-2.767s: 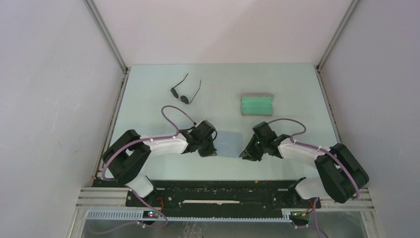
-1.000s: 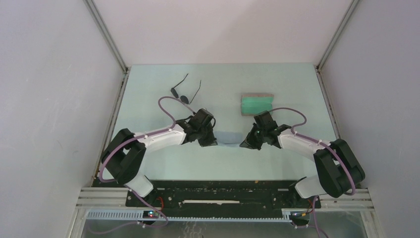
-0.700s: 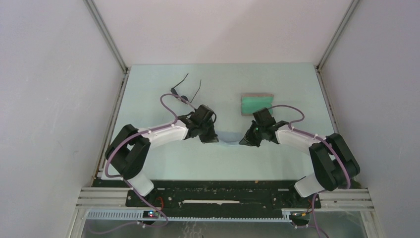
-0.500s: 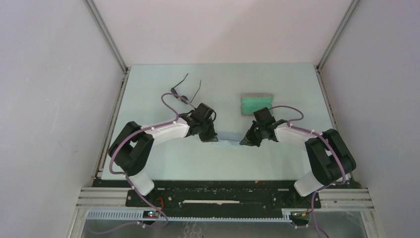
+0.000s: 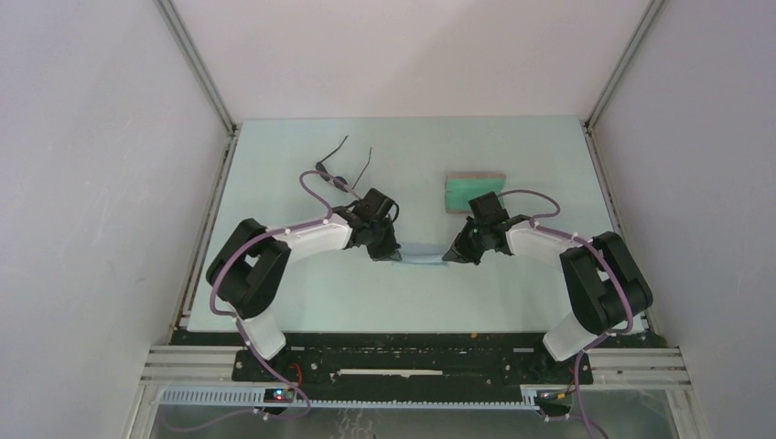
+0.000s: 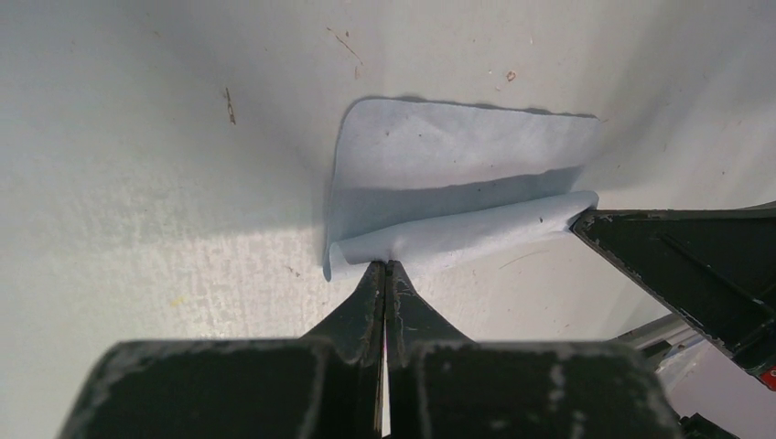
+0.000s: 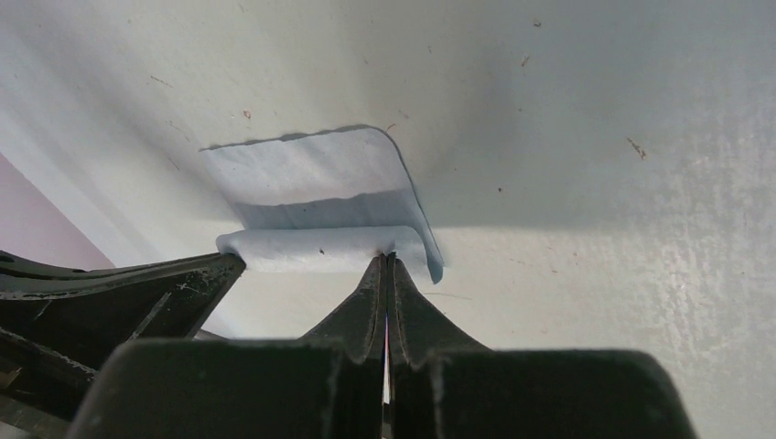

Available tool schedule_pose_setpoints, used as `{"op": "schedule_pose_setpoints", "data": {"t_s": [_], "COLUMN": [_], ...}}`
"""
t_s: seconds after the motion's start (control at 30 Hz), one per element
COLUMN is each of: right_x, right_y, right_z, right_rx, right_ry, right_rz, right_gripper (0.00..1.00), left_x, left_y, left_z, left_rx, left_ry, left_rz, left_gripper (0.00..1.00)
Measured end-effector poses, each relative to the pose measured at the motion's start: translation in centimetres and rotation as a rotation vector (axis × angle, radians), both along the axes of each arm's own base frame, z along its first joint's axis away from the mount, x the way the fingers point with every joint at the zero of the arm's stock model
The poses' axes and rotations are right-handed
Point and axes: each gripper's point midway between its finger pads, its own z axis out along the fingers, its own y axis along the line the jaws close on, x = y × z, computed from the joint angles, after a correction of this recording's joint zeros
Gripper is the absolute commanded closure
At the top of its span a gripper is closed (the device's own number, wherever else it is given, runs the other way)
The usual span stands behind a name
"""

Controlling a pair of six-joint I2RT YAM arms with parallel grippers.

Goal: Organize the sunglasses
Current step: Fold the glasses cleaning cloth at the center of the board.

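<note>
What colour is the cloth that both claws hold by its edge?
The cloth is plain light blue, with no pattern; the left wrist view shows it best.

A light blue cloth (image 6: 458, 165) lies mid-surface, its near edge curled up over the flat far part, with an open grey case (image 5: 467, 189), green-lined, beyond it on the pale surface (image 5: 512, 293)

Top view overhead, rear, facing down; 2 wrist views close, share cloth (image 6: 458, 165).
</note>
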Motion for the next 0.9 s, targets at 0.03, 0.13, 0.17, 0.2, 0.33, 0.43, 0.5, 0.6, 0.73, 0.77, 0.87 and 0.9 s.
{"op": "schedule_pose_setpoints", "data": {"t_s": [0.03, 0.13, 0.17, 0.2, 0.33, 0.43, 0.5, 0.6, 0.73, 0.77, 0.87, 0.9], "right_x": [0.0, 0.0, 0.1, 0.1, 0.2, 0.4, 0.4, 0.4, 0.8, 0.9, 0.9, 0.9], "right_y": [0.0, -0.1, -0.1, -0.1, -0.2, -0.2, -0.2, -0.3, -0.1, 0.0, 0.0, 0.0], "right_z": [0.0, -0.3, -0.4, -0.4, -0.4, -0.4, -0.5, -0.5, -0.4, -0.4, -0.3, -0.3], "right_rx": [0.001, -0.002, -0.002, -0.002, 0.0, -0.001, -0.001, 0.0, 0.006, 0.007, 0.011, 0.011], "right_ry": [0.002, 0.011, 0.012, 0.013, 0.014, 0.015, 0.016, 0.019, 0.018, 0.015, 0.013, 0.014], "right_rz": [0.0, -0.003, -0.003, -0.003, -0.007, -0.01, -0.011, -0.013, -0.011, -0.011, -0.009, -0.009], "right_gripper": [1.0, 1.0, 1.0, 1.0, 1.0, 1.0, 1.0, 1.0, 0.99, 0.97, 0.86, 0.82], "left_x": [0.1, 0.3, 0.4, 0.5, 1.0, 1.3, 1.3, 1.2, 1.2, 1.2, 1.1, 1.1], "left_y": [0.1, 0.1, 0.0, 0.0, -0.3, -0.5, -0.4, -0.4, -0.3, -0.3, -0.3, -0.2], "left_z": [-0.1, 0.0, 0.1, 0.2, 0.5, 0.6, 0.4, 0.1, -0.3, -0.4, -0.6, -0.7], "left_rx": [0.001, -0.002, -0.004, -0.007, -0.012, -0.015, -0.011, -0.008, -0.001, -0.001, 0.001, 0.004], "left_ry": [0.001, 0.002, 0.002, 0.001, -0.011, -0.015, -0.014, -0.006, 0.004, 0.005, 0.011, 0.013], "left_rz": [0.001, 0.0, 0.001, 0.0, -0.011, -0.015, -0.019, -0.02, -0.019, -0.02, -0.021, -0.025], "left_gripper": [1.0, 1.0, 1.0, 1.0, 1.0, 1.0, 1.0, 1.0, 1.0, 0.98, 0.75, 0.68]}}
